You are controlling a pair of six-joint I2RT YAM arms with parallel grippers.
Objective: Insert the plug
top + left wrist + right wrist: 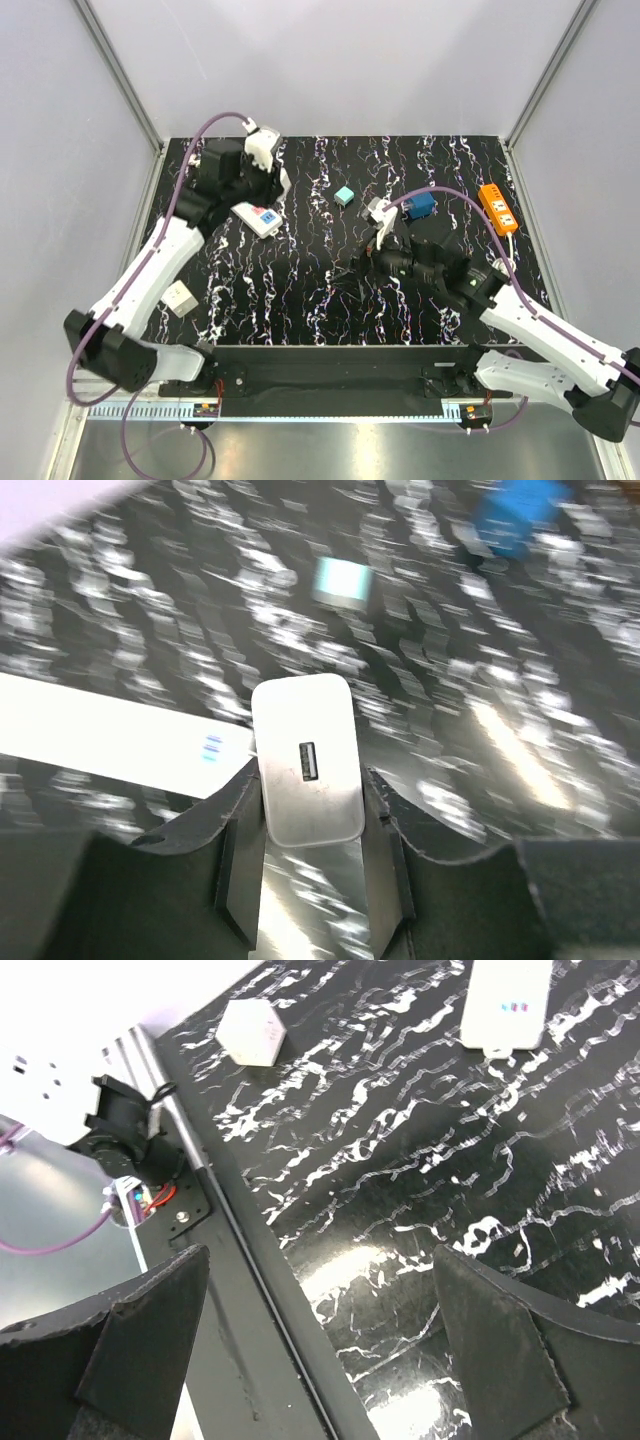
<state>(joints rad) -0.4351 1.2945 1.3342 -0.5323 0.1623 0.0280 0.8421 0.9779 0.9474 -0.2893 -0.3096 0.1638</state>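
White USB charger (305,750): held in the left tool (310,792), flat face with the USB port turned to the wrist camera. One finger (236,845) presses each long side, so the tool is closed partway and clamped on the charger body. The prongs are not visible.

In the left wrist view the charger sits centre frame, above the desk (300,300), with the white power strip (100,735) running off to the left behind it. The two do not touch. From overhead this is the upper left of the black marbled surface.

A teal block (342,580) and a blue block (515,515) blur at the top of the left wrist view.

Right tool (320,1300): spread wide, nothing between the fingers. It hangs over mid-desk.

An orange power strip (498,208) lies at the right edge. A small white block (180,298) lies at lower left.
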